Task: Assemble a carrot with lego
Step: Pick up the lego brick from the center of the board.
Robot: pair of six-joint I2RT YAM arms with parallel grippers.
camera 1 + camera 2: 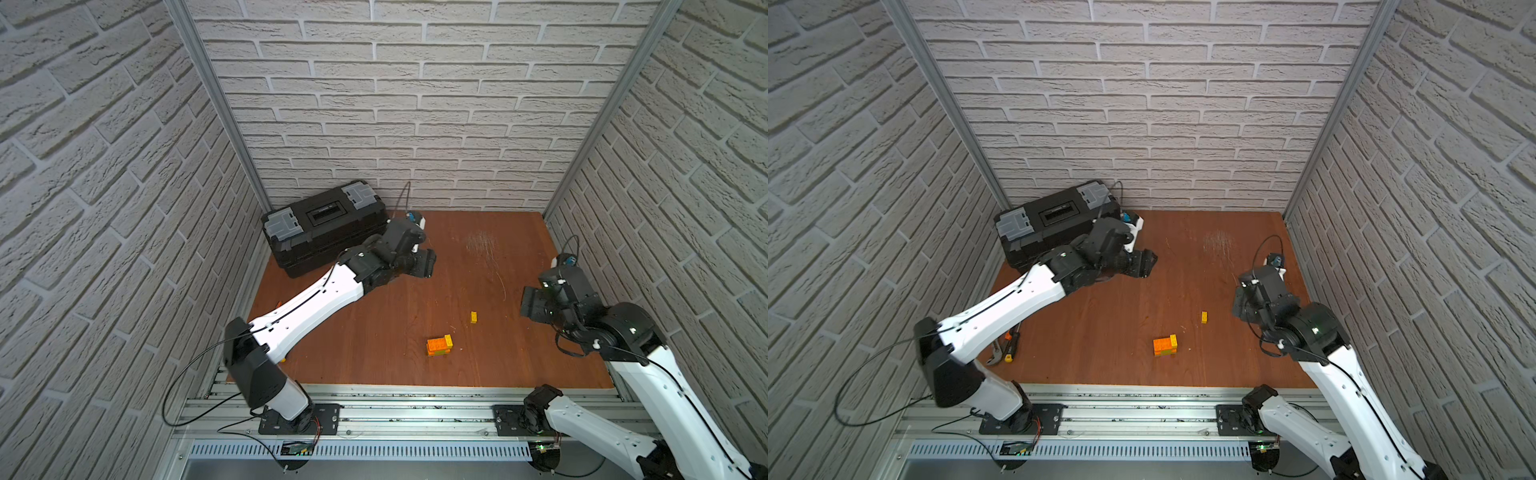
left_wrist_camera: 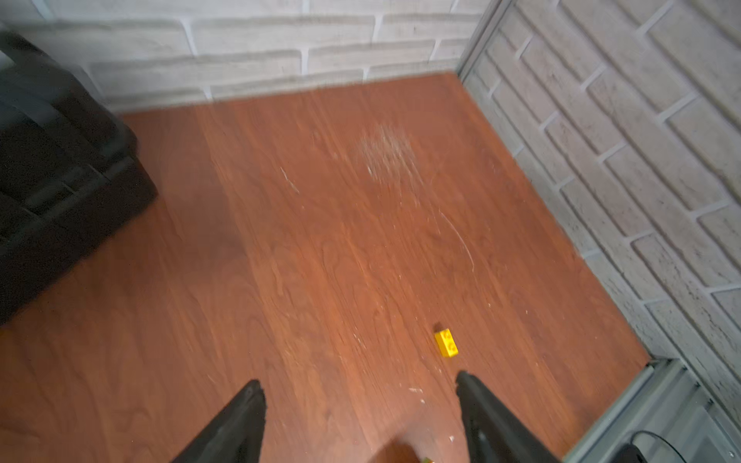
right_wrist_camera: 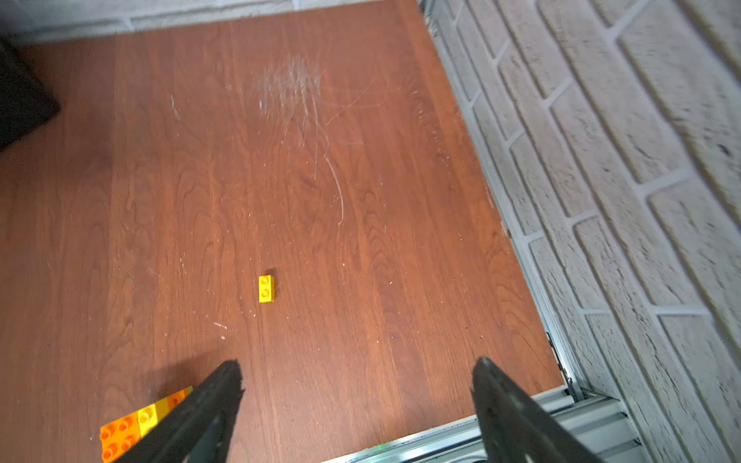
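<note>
The partly built carrot (image 1: 439, 345), an orange stack with one yellow brick on top, rests on the tabletop (image 1: 374, 332) near its front centre. A loose yellow brick (image 1: 473, 317) lies nearby, apart from it. Left jaws: spread and empty, above the tabletop beside the black toolbox (image 1: 324, 226). Right jaws: spread and empty, near the right wall.

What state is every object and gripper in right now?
partly built carrot of orange and yellow plastic bricks, lying ungripped, unfinished
small loose yellow plastic brick, studs up, unattached
black plastic toolbox, lid closed
orange-handled pliers, lying flat, untouched
left gripper, jaws open, empty
right gripper, jaws open, empty
</note>
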